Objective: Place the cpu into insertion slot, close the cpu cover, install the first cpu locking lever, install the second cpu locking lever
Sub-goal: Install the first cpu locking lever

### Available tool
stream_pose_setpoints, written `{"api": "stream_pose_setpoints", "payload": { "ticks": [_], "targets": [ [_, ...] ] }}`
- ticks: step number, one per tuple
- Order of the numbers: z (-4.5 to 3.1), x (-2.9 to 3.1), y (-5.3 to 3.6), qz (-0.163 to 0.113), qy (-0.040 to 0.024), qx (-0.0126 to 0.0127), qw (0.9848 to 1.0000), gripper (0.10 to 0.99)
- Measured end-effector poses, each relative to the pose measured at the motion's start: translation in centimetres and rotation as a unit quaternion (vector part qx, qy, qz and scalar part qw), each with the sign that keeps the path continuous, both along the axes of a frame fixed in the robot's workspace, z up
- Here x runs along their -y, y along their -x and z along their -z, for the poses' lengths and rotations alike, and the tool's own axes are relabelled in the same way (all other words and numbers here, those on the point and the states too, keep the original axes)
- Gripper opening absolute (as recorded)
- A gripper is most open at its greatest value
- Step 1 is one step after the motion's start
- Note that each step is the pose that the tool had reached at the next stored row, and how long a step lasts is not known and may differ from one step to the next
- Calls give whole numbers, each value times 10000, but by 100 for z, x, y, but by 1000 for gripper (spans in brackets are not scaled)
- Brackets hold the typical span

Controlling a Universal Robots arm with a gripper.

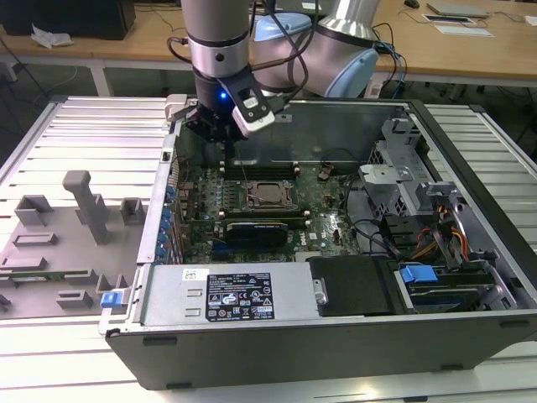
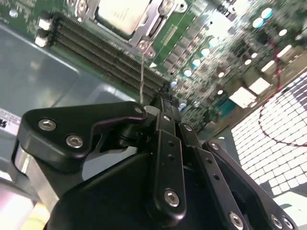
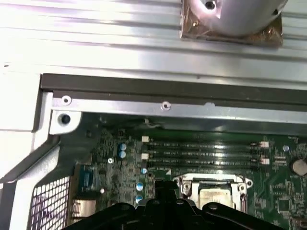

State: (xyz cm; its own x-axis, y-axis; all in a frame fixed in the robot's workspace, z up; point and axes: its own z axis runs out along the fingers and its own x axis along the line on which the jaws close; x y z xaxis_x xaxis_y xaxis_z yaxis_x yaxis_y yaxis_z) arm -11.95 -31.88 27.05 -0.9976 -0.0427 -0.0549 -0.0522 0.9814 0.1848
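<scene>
The cpu (image 1: 268, 195) lies flat in the insertion slot (image 1: 251, 186) on the green board inside the open computer case. Its pale metal top (image 2: 119, 13) shows through the window of the cpu cover (image 2: 152, 23), which lies down over it. My gripper (image 1: 220, 138) hangs over the board, toward the exterior view's left and back of the socket. In the second wrist view its black fingers (image 2: 165, 139) meet at the tip, shut (image 2: 163, 101). A thin wire cpu locking lever (image 2: 142, 72) runs from the socket's corner to that tip; whether it is pinched is hidden. In the first wrist view the cpu (image 3: 214, 196) sits beside the gripper (image 3: 160, 188).
Rows of memory slots (image 3: 206, 153) run along the socket's back side. A long black card (image 1: 256, 227) lies in front of it. The power supply (image 1: 226, 294), drive cage (image 1: 403, 176) and case walls (image 1: 352, 126) enclose the board. Grey fixtures (image 1: 84, 206) stand at the exterior view's left.
</scene>
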Motion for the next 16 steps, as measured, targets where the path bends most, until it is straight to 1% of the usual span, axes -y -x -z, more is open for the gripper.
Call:
{"api": "stream_pose_setpoints", "payload": {
  "ticks": [3,7,10,11,13,16],
  "targets": [
    [39,0,0,1,-41,1,10000,106],
    [90,0,-8,-1,-53,0,10000,106],
    [108,0,-59,1,-55,0,10000,106],
    [113,0,-98,0,-54,0,10000,106],
    [123,0,-211,1,-54,0,10000,106],
    [134,0,-355,0,-55,1,10000,106]
  ]
}}
